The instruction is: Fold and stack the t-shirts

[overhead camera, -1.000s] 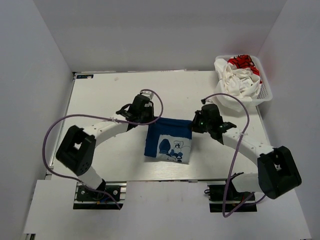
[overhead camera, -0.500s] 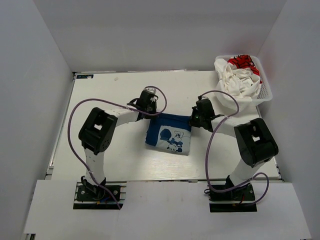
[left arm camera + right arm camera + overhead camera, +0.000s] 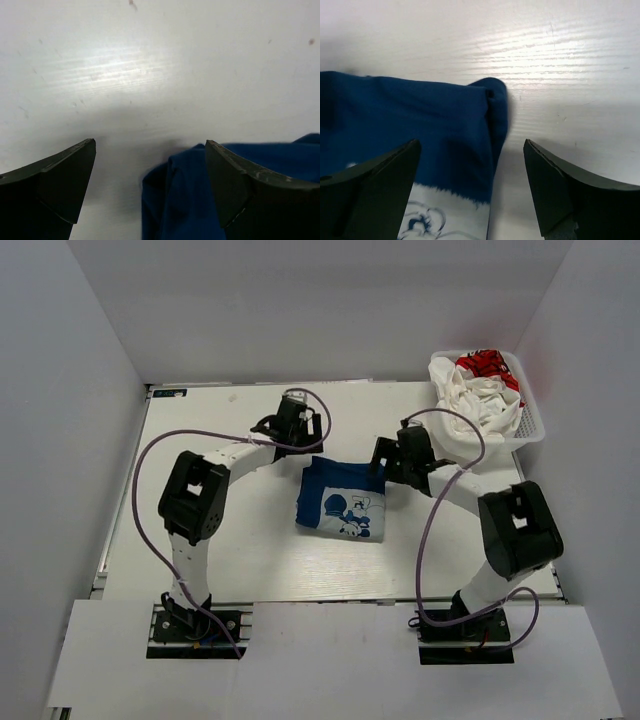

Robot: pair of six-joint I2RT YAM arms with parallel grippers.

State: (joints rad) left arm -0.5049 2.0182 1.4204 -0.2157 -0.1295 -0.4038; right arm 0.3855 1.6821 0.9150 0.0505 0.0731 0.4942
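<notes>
The blue t-shirt (image 3: 343,500) lies folded into a small rectangle at the table's middle, its white printed graphic facing up. My left gripper (image 3: 300,438) hovers open just past the shirt's far left corner (image 3: 182,200), which shows between its fingers, held by neither. My right gripper (image 3: 386,462) is open at the far right corner (image 3: 420,115), also gripping nothing. The white t-shirt sits crumpled in the basket with a red patterned one, spilling over its near rim.
The white mesh basket (image 3: 531,427) stands at the table's far right corner, close behind my right arm. Bare white tabletop (image 3: 220,530) surrounds the folded shirt. White walls enclose the table on three sides.
Both grippers were shut at the blue shirt's far edge; now they are open and have backed off slightly toward the far side. The shirt rests flat, shifted a little to the right.
</notes>
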